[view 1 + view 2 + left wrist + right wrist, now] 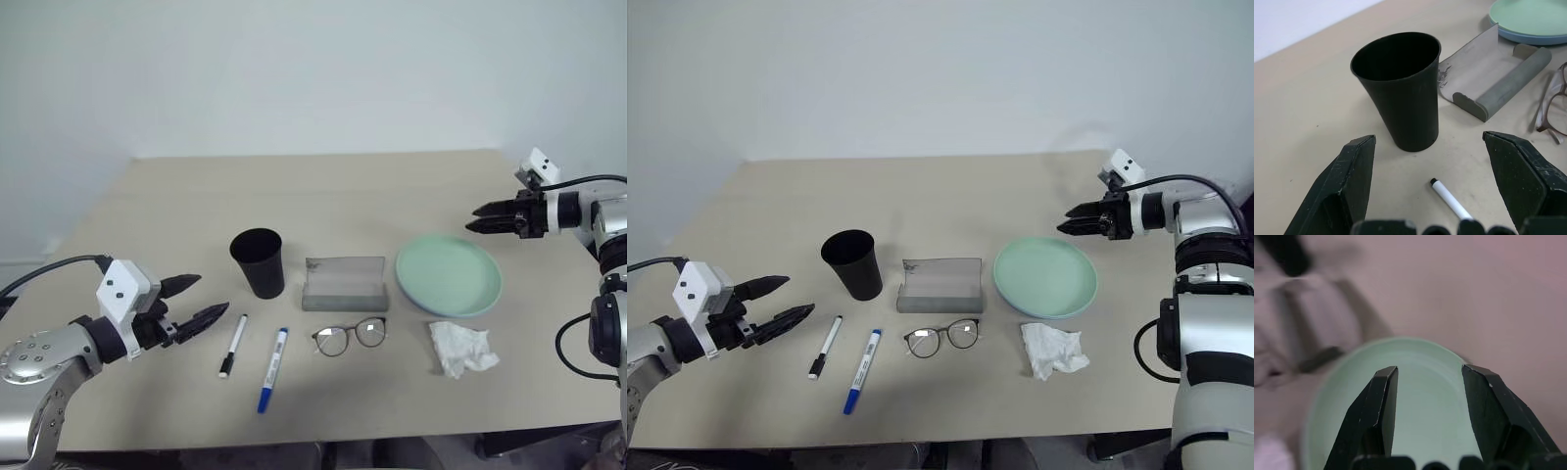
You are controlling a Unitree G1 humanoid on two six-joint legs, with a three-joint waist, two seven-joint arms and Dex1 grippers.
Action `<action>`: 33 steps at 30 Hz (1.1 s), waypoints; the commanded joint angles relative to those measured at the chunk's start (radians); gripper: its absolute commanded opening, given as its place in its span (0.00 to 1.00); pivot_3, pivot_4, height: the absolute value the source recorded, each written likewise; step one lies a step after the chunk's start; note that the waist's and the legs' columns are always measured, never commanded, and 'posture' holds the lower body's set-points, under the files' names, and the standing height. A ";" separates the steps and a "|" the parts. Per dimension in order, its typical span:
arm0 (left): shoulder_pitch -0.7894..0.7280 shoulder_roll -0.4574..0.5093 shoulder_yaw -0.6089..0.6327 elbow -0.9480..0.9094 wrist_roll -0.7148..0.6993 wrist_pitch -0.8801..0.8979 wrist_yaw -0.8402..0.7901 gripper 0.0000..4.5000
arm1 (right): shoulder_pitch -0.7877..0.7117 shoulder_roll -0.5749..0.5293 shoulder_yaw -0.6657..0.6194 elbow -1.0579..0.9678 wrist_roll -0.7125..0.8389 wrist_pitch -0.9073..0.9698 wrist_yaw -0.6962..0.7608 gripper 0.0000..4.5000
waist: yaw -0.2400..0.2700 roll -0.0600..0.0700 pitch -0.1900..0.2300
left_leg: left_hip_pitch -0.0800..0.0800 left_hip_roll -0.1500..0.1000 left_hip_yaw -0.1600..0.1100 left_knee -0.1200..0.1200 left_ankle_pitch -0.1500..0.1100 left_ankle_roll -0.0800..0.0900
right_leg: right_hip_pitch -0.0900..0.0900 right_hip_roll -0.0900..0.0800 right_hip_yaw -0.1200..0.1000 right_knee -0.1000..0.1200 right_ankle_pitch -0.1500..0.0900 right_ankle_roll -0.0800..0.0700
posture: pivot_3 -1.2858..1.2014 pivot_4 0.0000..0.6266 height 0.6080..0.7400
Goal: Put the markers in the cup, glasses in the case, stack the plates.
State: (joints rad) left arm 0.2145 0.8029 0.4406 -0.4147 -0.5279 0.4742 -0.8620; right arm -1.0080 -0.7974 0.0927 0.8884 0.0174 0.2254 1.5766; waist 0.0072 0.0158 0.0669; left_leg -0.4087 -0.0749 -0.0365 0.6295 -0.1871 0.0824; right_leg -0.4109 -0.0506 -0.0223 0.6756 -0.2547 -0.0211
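The left gripper [198, 302], nearest the camera at the left front of the table [392, 176], is held with its fingers spread wide and nothing between them. Just beyond its fingertips the short marker with the black cap [233, 345] is found lying flat, its long axis running from the front edge toward the back edge, cap end nearer the front. Just beside it, further toward the middle, the blue-capped marker [273, 369] lies nearly parallel, blue cap toward the front edge. Behind both markers the black cup [258, 261] stands upright and empty. The grey case [344, 284] is seen open beside the cup, and the glasses [350, 336] lie folded in front of it, near the front edge.

Toward the right edge the mint green plate [449, 273] is seen resting on the light blue plate [1528, 38], so the stack is judged done. A crumpled tissue [460, 349] lies in front of them. The right gripper [476, 217] hangs above the plates' far right rim, fingers apart and empty.

The left arm is judged much the nearer to the markers; the short one would be taken across its length, the grip set square to the shaft.
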 commanded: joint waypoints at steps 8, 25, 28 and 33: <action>-0.035 0.018 0.004 0.005 0.000 -0.022 -0.027 0.83 | 0.413 -0.222 0.137 -0.713 0.244 0.062 0.038 0.50 | 0.006 0.000 0.000 | -0.003 0.001 0.002 0.000 -0.001 0.001 | -0.001 -0.002 0.000 0.000 0.000 0.000 | 0.52 0.00 0.96; -0.045 0.012 -0.013 0.006 0.006 -0.029 -0.032 0.83 | 0.516 -0.277 0.192 -0.746 0.293 0.130 0.038 0.50 | 0.006 -0.003 0.002 | -0.003 0.004 0.005 0.001 -0.001 0.001 | 0.000 -0.005 -0.004 -0.006 -0.001 0.000 | 0.52 0.00 0.96; -0.036 0.010 -0.007 0.000 0.003 -0.027 -0.030 0.83 | 0.516 -0.250 0.207 -0.685 0.265 0.134 0.038 0.50 | 0.006 -0.004 0.001 | -0.003 0.005 0.005 0.001 -0.001 0.001 | 0.000 -0.005 -0.005 -0.006 -0.001 0.000 | 0.52 0.00 0.96; -0.021 0.006 0.001 -0.012 -0.002 -0.024 -0.026 0.83 | 0.505 -0.205 0.216 -0.584 0.216 0.109 0.034 0.50 | 0.006 -0.004 0.001 | -0.003 0.007 0.005 0.000 -0.001 0.002 | 0.000 -0.005 -0.009 -0.009 -0.001 0.000 | 0.52 0.00 0.96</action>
State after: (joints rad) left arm 0.1954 0.8073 0.4165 -0.3948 -0.5241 0.4617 -0.8943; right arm -0.4870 -1.0095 0.3226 0.2778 0.2489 0.3468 1.6105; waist 0.0135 0.0121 0.0681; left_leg -0.4118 -0.0670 -0.0316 0.6296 -0.1886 0.0840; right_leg -0.4105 -0.0558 -0.0323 0.6657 -0.2550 -0.0212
